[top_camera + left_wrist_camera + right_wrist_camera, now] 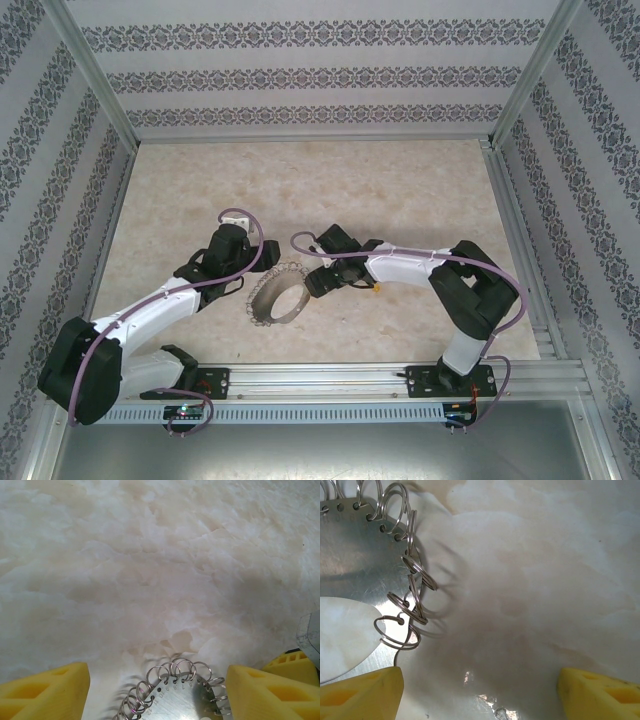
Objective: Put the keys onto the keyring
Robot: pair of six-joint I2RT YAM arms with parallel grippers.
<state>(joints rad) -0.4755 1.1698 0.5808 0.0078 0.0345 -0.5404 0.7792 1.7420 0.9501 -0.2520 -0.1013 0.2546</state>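
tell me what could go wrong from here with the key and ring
1. The left end effector and right end effector stand open on either side of the keyring; closing in together they might collide.
2. The key seems to lie by the right forearm, away from both; the arm might sweep it off.
3. The loops are thin and crowded; a pinch might just shove the keyring across the table.

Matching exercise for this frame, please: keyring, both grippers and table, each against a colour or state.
1 keyring
2 left gripper
3 right gripper
4 table

a beige, marbled
b open, keyring roughly midway between its fingers
c silvery, fringed with small wire loops
d open, keyring off beside one finger

Pairs: 1-c; 2-b; 3-d; 4-a
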